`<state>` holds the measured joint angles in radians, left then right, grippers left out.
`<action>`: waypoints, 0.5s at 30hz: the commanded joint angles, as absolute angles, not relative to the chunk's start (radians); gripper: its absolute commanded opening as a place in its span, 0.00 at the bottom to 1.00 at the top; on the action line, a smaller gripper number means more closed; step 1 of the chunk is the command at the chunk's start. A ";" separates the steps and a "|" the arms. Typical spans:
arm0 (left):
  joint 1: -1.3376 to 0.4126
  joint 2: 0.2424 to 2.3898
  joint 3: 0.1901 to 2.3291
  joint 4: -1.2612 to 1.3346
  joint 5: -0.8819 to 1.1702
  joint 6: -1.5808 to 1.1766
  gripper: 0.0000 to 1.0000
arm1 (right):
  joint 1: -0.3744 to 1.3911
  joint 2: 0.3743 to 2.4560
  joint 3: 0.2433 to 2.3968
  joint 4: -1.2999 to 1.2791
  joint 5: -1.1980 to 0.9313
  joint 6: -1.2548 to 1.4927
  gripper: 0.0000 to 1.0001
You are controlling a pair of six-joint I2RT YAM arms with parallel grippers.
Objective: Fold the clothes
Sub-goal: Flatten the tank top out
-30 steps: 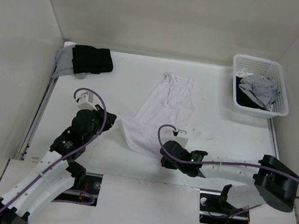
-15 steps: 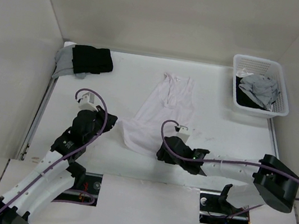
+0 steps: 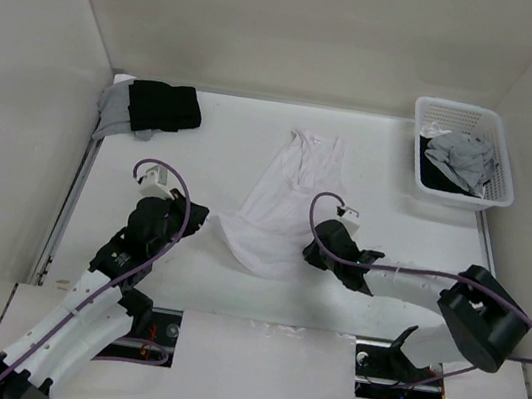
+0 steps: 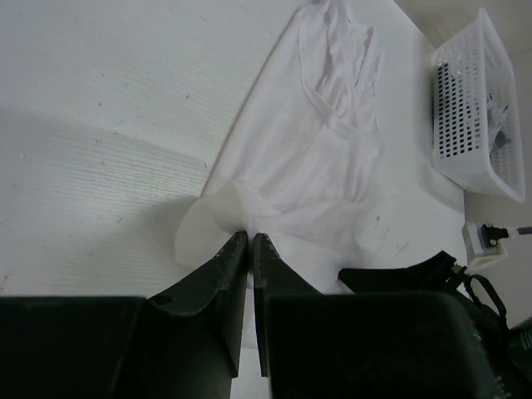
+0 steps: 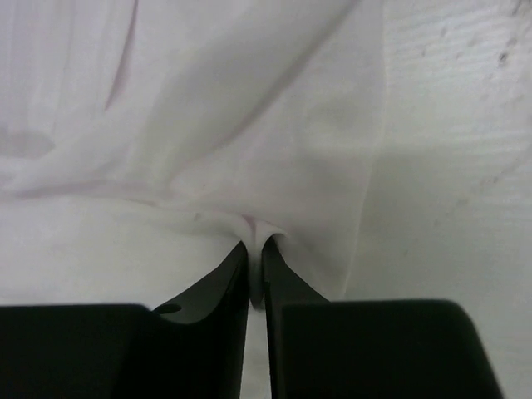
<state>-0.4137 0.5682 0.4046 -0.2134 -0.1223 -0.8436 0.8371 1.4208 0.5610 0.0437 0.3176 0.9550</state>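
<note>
Here we pinch the white garment [image 3: 293, 189] at two spots.
Left of centre, our left tool [image 3: 194, 217] is closed on its lower-left corner. The garment lies spread mid-frame on the worktop [image 3: 211, 161]. At centre right, our right tool [image 5: 255, 249] clamps its puckered lower hem.

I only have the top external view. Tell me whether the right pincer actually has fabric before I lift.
Observer: In the right wrist view, the right pincer is shut on a puckered fold of the white garment, close to its edge.
Operator: Now check the left one.
Observer: In the left wrist view, the left pincer is shut, with its tips meeting on the white garment's near edge. The edge curls up beside them.
</note>
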 commanded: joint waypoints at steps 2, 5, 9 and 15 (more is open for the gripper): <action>-0.416 0.557 0.367 -0.178 -0.114 -0.857 0.06 | 0.743 1.521 0.670 0.208 0.341 0.819 0.27; -0.421 0.551 0.344 -0.179 -0.114 -0.873 0.05 | 0.714 1.548 0.716 0.193 0.310 0.795 0.42; -0.418 0.532 0.324 -0.184 -0.114 -0.885 0.05 | 0.731 1.386 0.623 0.121 0.347 0.822 0.52; -0.418 0.555 0.330 -0.172 -0.114 -0.881 0.05 | 0.841 1.183 0.515 -0.052 0.370 0.923 0.59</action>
